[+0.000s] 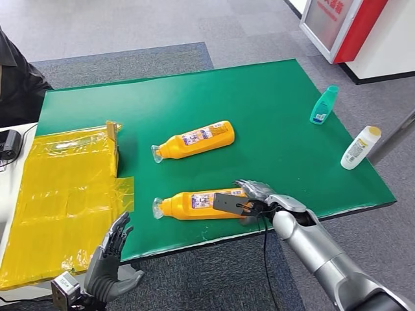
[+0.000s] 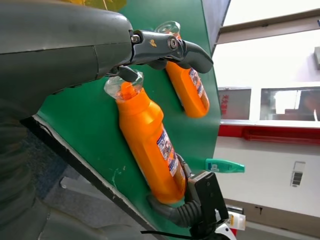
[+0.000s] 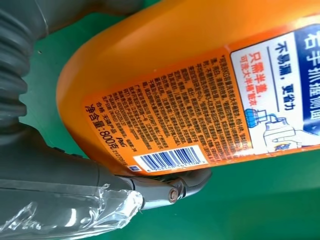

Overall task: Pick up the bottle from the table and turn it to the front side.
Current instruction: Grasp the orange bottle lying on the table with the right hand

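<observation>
Two orange bottles with blue-white labels lie on a green tabletop beside a yellow plastic sheet.

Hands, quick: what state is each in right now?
Left hand: open, fingers apart, holding nothing.
Right hand: fingers around the base of the near orange bottle; firm grip cannot be told.

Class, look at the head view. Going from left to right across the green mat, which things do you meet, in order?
Yellow plastic sheet → two orange bottles, one behind the other (far, near) → right hand at the near bottle's base → teal bottle → white bottle.
</observation>
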Tool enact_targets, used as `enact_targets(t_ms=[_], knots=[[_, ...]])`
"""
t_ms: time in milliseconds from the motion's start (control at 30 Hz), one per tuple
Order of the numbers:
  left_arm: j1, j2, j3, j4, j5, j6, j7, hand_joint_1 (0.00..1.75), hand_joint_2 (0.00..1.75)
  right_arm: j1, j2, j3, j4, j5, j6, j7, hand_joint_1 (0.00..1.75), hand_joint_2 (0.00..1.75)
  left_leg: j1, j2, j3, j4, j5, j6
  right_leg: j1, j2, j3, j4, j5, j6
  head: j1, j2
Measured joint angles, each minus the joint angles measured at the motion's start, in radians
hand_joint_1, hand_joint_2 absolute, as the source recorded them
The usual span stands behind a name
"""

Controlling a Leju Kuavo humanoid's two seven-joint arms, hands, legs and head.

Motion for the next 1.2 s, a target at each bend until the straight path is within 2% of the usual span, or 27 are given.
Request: enact_targets(t_ms=[67,133,400,767,1000,1200], knots=[[0.0,0.0,0.0,0.0,0.0,0.0,0.0,0.0,1.75,0.0,-0.001,0.003,0.0,0.003,0.0,0.0,1.54,1.75,0.0,0.0,0.0,0.0,0.0,0.0,0.0,0.0,0.0,0.0,0.0,0.0,0.0,0.0],[0.0,0.0,0.0,0.0,0.0,0.0,0.0,0.0,1.75,0.0,-0.003,0.005,0.0,0.011,-0.002,-0.002,1.72,1.75,0.0,0.0,0.0,0.0,0.0,0.0,0.0,0.0,0.0,0.0,0.0,0.0,0.0,0.0],[0.0,0.0,0.0,0.0,0.0,0.004,0.008,0.0,1.75,0.006,-0.008,0.011,-0.015,0.036,-0.017,-0.015,1.75,1.75,0.0,0.0,0.0,0.0,0.0,0.0,0.0,0.0,0.0,0.0,0.0,0.0,0.0,0.0],[0.006,-0.005,0.008,0.0,-0.002,0.005,0.009,0.0,1.75,0.073,-0.009,0.001,-0.128,0.021,-0.06,-0.027,1.75,1.75,0.0,0.0,0.0,0.0,0.0,0.0,0.0,0.0,0.0,0.0,0.0,0.0,0.0,0.0],[0.05,-0.022,0.054,-0.022,0.05,-0.066,0.009,0.0,1.75,0.245,0.041,-0.071,-0.377,0.005,-0.187,-0.074,1.75,1.75,0.0,0.0,-0.001,0.0,-0.001,0.0,0.0,0.0,-0.001,0.0,-0.002,0.0,0.0,0.0],[0.085,-0.037,0.092,-0.048,0.057,-0.106,-0.003,0.0,1.75,0.385,0.098,-0.121,-0.568,0.004,-0.235,-0.116,1.75,1.75,0.0,0.0,-0.001,0.0,-0.002,-0.001,0.001,0.0,-0.001,0.0,-0.004,0.0,0.0,0.0]])
